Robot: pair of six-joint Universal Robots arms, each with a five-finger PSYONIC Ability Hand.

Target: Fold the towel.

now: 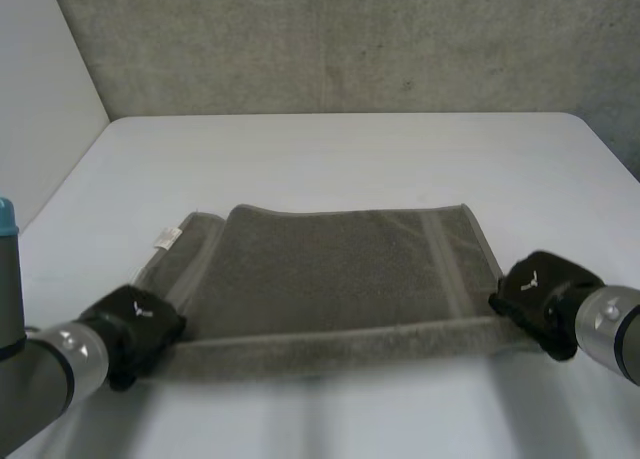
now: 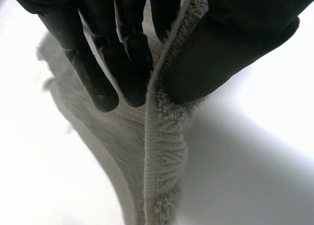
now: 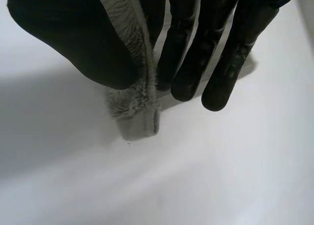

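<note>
Grey towel (image 1: 330, 274) on white counter (image 1: 350, 149): left robot hand (image 1: 135, 329) pinches its near left corner, right robot hand (image 1: 540, 294) pinches its near right corner.

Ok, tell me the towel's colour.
Plain grey towel, with a band near each end; best in the head view.

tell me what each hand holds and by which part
The left hand pinches the towel at its near left corner, the right hand its near right corner.

You have soft, even light across the white table (image 1: 340, 159) in the head view. In the wrist views it washes out bright, and the towel (image 2: 162, 151) lays a grey shadow beside itself.
</note>
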